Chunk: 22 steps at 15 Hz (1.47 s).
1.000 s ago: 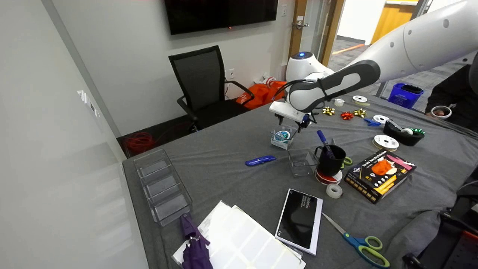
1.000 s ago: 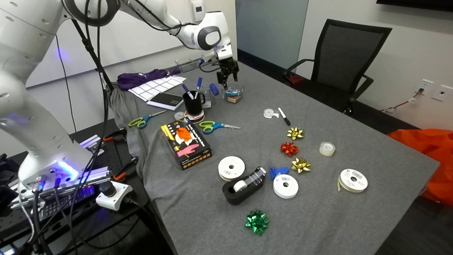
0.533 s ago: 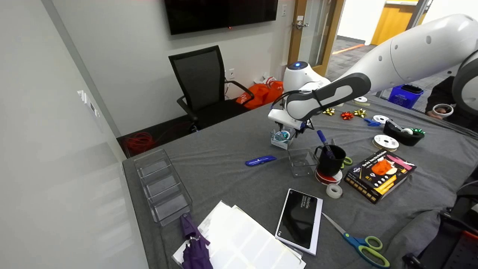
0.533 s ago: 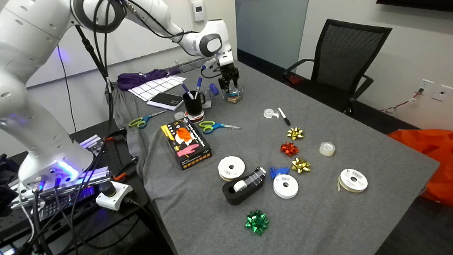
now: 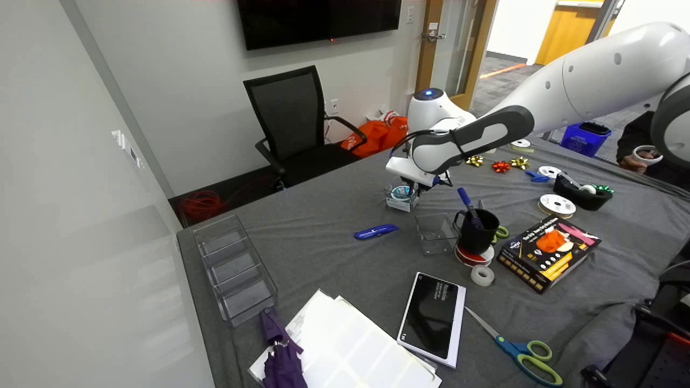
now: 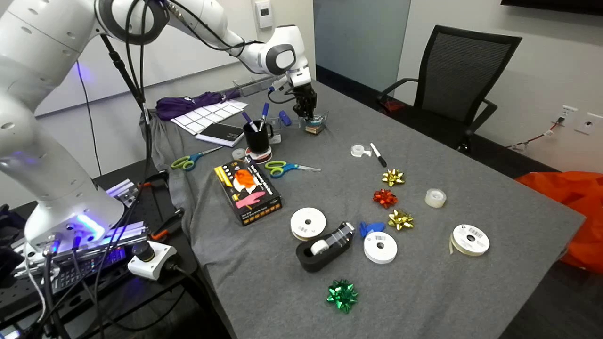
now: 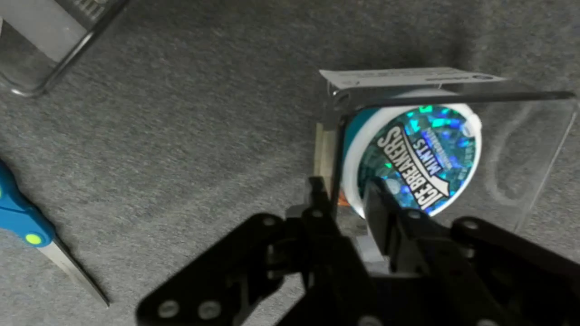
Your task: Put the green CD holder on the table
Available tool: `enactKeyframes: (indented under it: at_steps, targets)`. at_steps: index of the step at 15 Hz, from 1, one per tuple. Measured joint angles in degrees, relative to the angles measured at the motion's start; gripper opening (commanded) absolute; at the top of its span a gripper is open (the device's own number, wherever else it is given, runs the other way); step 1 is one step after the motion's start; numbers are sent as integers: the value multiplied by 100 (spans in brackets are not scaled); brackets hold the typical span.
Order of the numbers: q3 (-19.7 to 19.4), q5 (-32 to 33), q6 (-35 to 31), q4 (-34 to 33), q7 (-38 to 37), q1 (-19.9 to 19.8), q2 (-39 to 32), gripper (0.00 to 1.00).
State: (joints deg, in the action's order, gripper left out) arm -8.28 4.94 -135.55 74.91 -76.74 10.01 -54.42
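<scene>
The green CD holder fits a round teal tub with a white rim and a shiny mints label. It sits in a clear plastic box (image 7: 525,136) that stands on the grey-clothed table (image 5: 323,258). My gripper (image 7: 345,182) is down at this box, jaws part-way together with a gap between them. One finger is outside the box's near wall; the other reaches over the tub's edge. Whether that finger touches the tub I cannot tell. In both exterior views the gripper (image 6: 308,117) partly hides the box and tub.
Close by are a second clear box (image 5: 434,237), a flat blue strip (image 5: 376,231) and a black mug (image 5: 477,234) with pens. A clear divided tray (image 5: 234,269) lies further off. Scissors (image 7: 27,217) show at the left in the wrist view.
The gripper has come down to the clear box and its jaws have drawn closer together. Box and tub have shifted slightly, away from the mug.
</scene>
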Motion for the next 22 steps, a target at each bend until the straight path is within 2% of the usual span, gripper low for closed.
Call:
enactKeyframes:
  at_steps: [8,12,18,22]
  targets:
    - [4,-7,-104,2,254,0,34,1]
    - [43,-49,-126,162,464,-10,382,1]
    - [-22,13,-80,841,1043,-50,1257,1]
    - [-180,274,60,1483,1688,-135,1840,1]
